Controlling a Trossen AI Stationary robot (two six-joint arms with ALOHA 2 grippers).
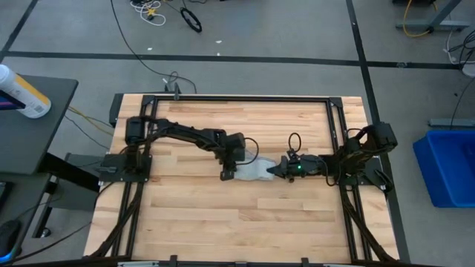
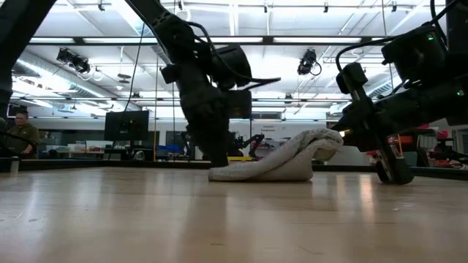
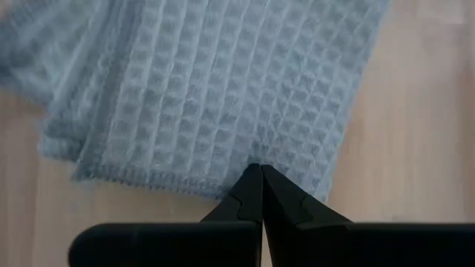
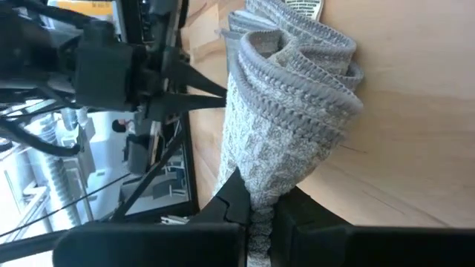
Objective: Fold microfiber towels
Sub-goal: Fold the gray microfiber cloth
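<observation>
At mid-table, between both arms, bunched pale grey-blue waffle-weave microfiber towel (image 1: 256,171), far from neatly folded. Right gripper (image 4: 258,215) clenched on one raised end; left gripper (image 3: 261,194) closed, pressing the opposite edge down. Flattening and squaring apparently left.

one grey waffle-weave towel (image 1: 256,171), two robot hands, left hand (image 1: 226,175), right hand (image 1: 280,170), one wooden table (image 1: 223,222)

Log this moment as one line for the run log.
towel: bunched mid-table | left gripper: shut, pinning its left edge | right gripper: shut on towel, right end lifted
</observation>
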